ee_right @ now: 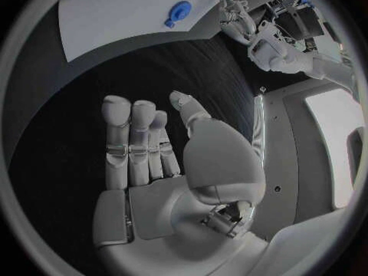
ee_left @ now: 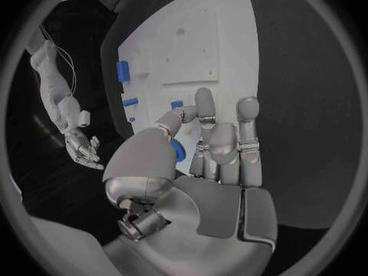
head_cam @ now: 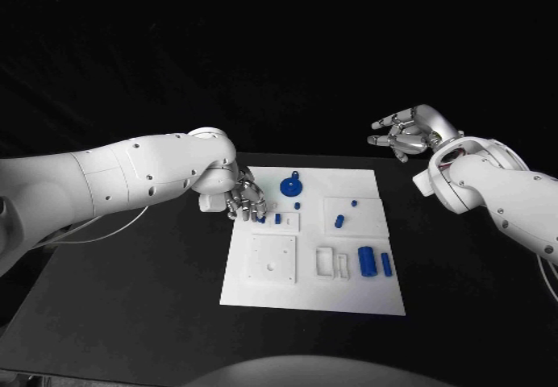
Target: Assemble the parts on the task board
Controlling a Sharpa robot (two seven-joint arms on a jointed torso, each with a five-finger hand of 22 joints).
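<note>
White task board [head_cam: 268, 290] with blue parts [head_cam: 366, 260]; left robot hand [head_cam: 244, 201] pinching one, right [head_cam: 405, 134] released.

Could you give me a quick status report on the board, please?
Left hand pinches a small blue part over the task board. Right hand open, off the board. Nothing in the way.

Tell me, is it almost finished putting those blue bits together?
Barely started, it seems. Nothing looks assembled: blue parts like the round disc and the two cylinders lie loose on the task board. The left hand is down at a small blue piece on the board's far-left area. The right hand hovers open, off the board.
</note>
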